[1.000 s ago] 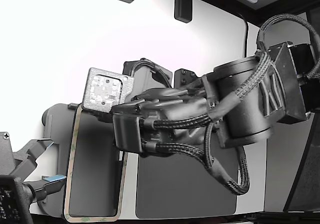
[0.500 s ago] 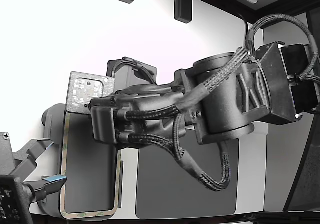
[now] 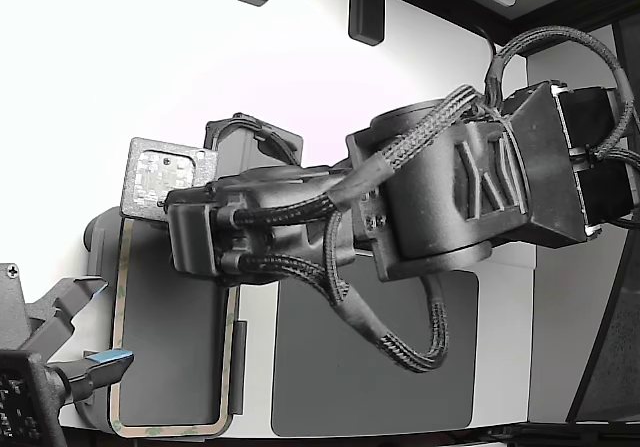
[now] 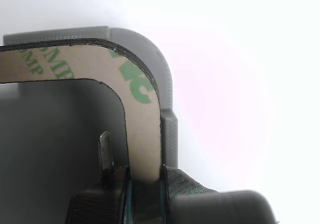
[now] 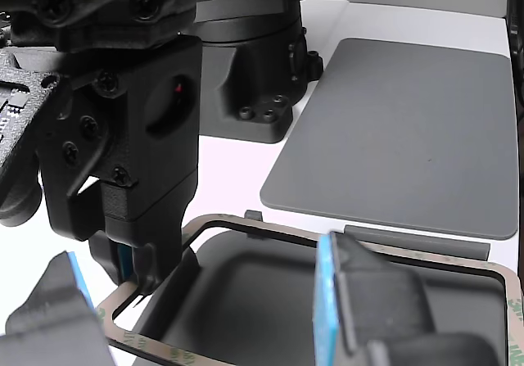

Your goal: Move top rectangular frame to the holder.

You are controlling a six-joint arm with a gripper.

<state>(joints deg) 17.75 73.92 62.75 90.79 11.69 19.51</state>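
**Frame in grip, hanging over the holder**

Item: top rectangular frame [image 3: 118, 347], beige, hollow, green print on its face. The gripper [image 4: 145, 181] is pinching one short side of it near a rounded corner; the wrist view is showing the strip clamped between the two jaws.

Landmark: the holder [image 4: 167, 103], light grey tray. In the exterior view the frame is lying directly over the holder, its long axis running with the holder's long axis, outline nearly matching the tray's outline. The dark grey mat [image 5: 409, 128] is sitting beside the holder, apart from it.

Relation governing the coming move: the frame is extending away from the gripper along the holder's length, so only a descent and a small squaring-up appear to be needed. The gripped corner is sitting just inside the holder's rounded corner, with grey rim showing beyond the frame's edge.

View differences: the wrist view alone is showing the clamp and the corner offset. The other view is showing the holder's raised tabs [image 5: 254, 215] beside the frame; whether the frame is touching the tray or floating above it probably cannot be settled from here. A second, idle gripper [image 5: 344, 300] is framing that view.
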